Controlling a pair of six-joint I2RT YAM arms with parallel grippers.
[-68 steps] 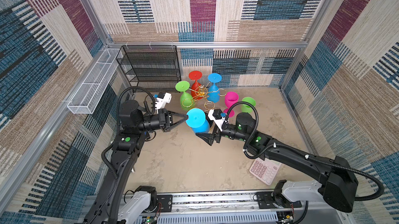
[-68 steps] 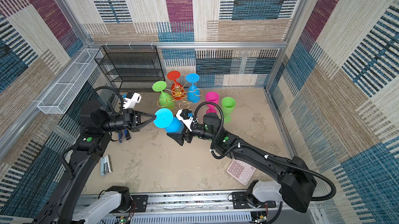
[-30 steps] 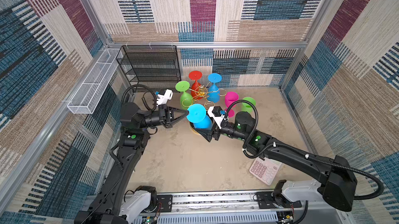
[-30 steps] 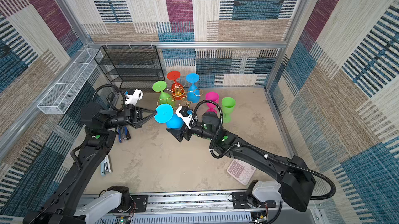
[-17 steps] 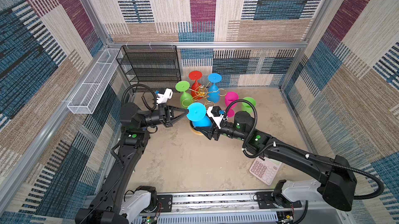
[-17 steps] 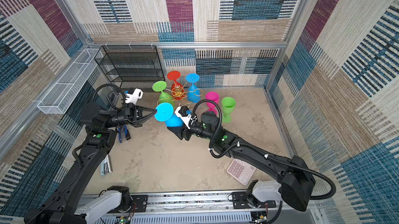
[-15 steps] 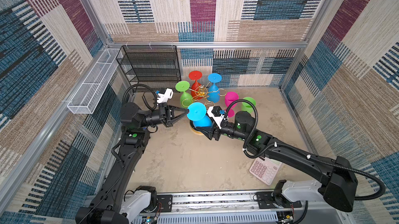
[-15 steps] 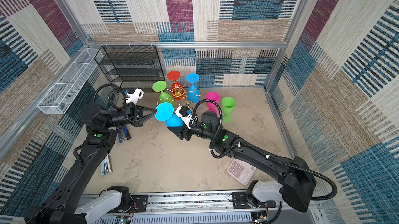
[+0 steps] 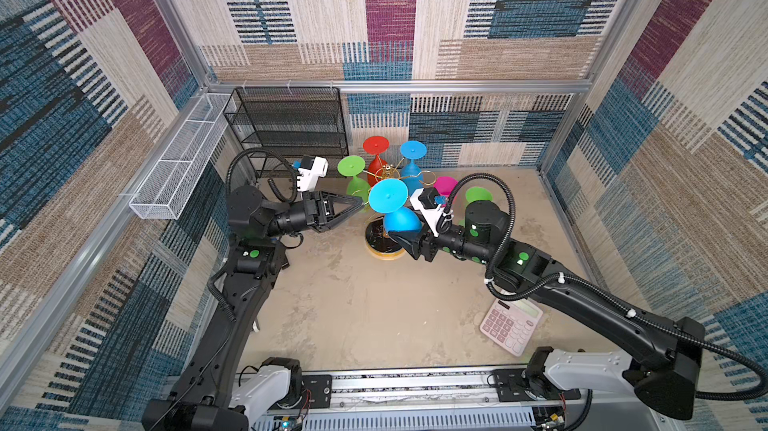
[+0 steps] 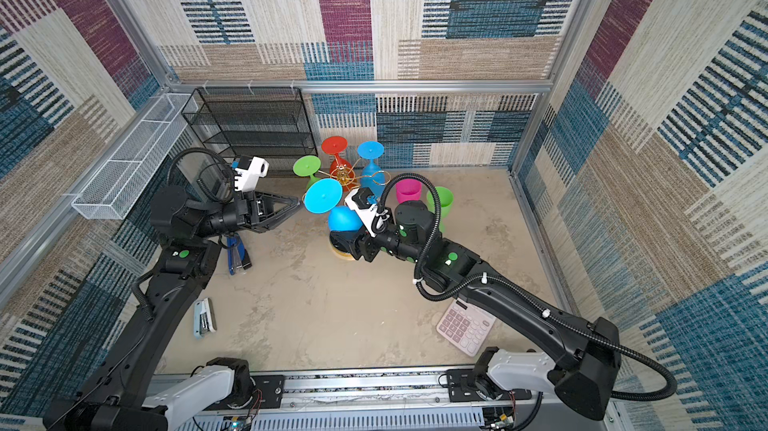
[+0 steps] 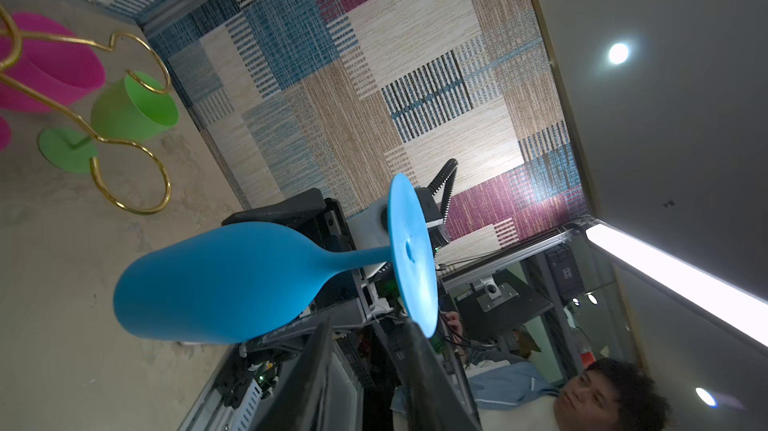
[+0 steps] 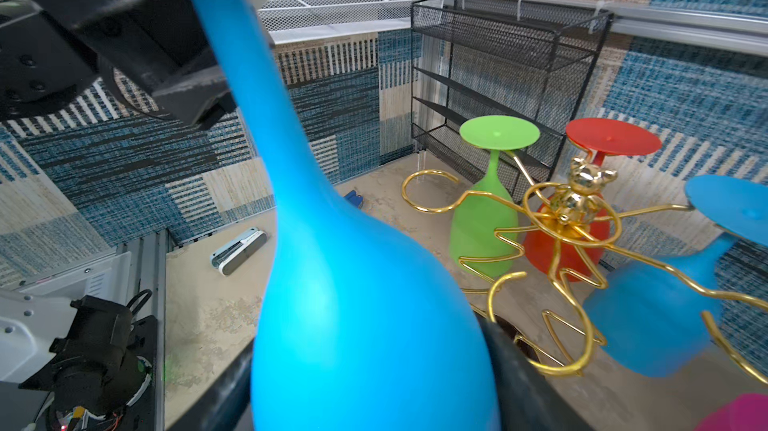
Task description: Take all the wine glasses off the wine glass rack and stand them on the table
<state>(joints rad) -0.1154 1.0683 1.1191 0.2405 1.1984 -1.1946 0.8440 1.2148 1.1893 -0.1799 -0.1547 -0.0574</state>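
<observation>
Clasping the bowl of the inverted blue wine glass (image 9: 401, 220), the right gripper (image 9: 397, 238) holds it clear of the gold wine glass rack (image 9: 387, 175) just beyond its fingertips, while the left gripper (image 9: 360, 202), jaws parted, points at the foot.

Black arms (image 9: 232, 316), wedge-shaped left pincer (image 9: 360, 202) — green dots (image 9: 254, 254), ribbed cables (image 9: 505, 204).

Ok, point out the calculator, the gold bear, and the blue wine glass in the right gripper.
calculator (image 9: 506, 327): in a top view, its keys.
gold bear (image 12: 579, 196): right wrist view, its body.
blue wine glass (image 9: 401, 220): in a top view, its bowl.
</observation>
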